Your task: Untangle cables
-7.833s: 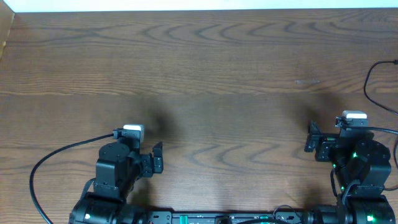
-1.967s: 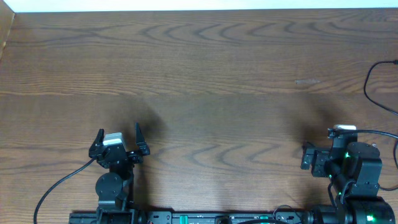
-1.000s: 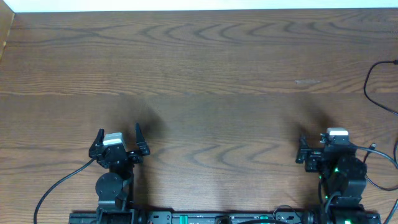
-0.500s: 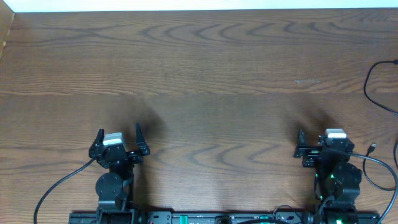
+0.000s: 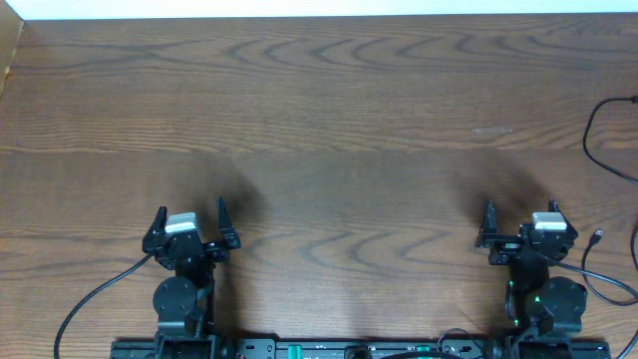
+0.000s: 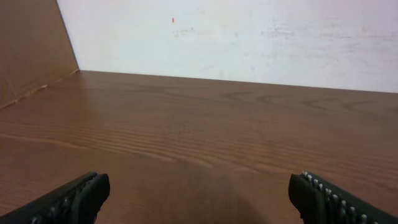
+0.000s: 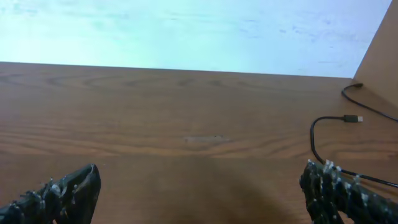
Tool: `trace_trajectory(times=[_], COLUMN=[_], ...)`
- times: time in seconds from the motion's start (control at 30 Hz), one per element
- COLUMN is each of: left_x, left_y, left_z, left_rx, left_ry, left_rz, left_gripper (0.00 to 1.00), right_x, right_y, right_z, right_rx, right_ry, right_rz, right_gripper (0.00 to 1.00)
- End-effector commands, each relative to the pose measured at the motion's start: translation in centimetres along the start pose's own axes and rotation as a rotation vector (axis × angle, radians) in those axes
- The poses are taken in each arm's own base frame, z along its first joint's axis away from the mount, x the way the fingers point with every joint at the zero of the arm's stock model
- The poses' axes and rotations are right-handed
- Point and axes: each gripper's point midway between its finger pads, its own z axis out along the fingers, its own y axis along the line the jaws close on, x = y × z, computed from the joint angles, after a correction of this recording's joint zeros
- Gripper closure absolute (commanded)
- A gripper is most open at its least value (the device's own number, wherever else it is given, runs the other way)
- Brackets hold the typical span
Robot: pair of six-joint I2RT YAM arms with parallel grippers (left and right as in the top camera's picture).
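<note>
A thin black cable (image 5: 589, 132) loops along the table's far right edge, well ahead and to the right of my right gripper (image 5: 520, 225). In the right wrist view this cable (image 7: 316, 138) ends in a small plug, and a second thin cable (image 7: 370, 107) runs behind it. Another thin cord with a small silver plug end (image 5: 596, 236) lies just right of the right arm. My right gripper (image 7: 200, 198) is open and empty. My left gripper (image 5: 189, 221) is open and empty near the front edge. No cable shows in the left wrist view, where the gripper (image 6: 199, 200) is open over bare wood.
The wooden table (image 5: 329, 110) stretches ahead of both grippers. A thicker black arm wire (image 5: 88, 296) curves at the front left. A cardboard wall (image 6: 31, 50) stands at the left side and another cardboard panel (image 7: 380, 59) at the right, with a white wall behind.
The right arm has pulled back toward the front edge and turned to face straight ahead. The silver plug end now shows beside it. The left arm has not moved in the last two seconds.
</note>
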Motion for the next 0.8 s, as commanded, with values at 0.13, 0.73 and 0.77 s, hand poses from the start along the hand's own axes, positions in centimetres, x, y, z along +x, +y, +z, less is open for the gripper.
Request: trace_trajectory(times=[0.13, 0.73, 0.77], left_x=[1.94, 1.94, 1.94], left_y=[0.18, 0.18, 0.18], left_z=[0.25, 0.25, 0.25], left_rx=[-0.008, -0.008, -0.008], left_ry=[0.048, 0.048, 0.048], left_rz=[0.023, 0.023, 0.023], left_gripper=[0.02, 0.02, 0.02], right_x=[0.41, 0.44, 0.44], right_y=[0.03, 0.0, 0.02], right_z=[0.07, 0.07, 0.07], right_rx=[-0.003, -0.001, -0.002], right_ry=[0.004, 0.005, 0.005], right_rz=[-0.035, 0.049, 0.043], right_gripper=[0.01, 0.01, 0.01])
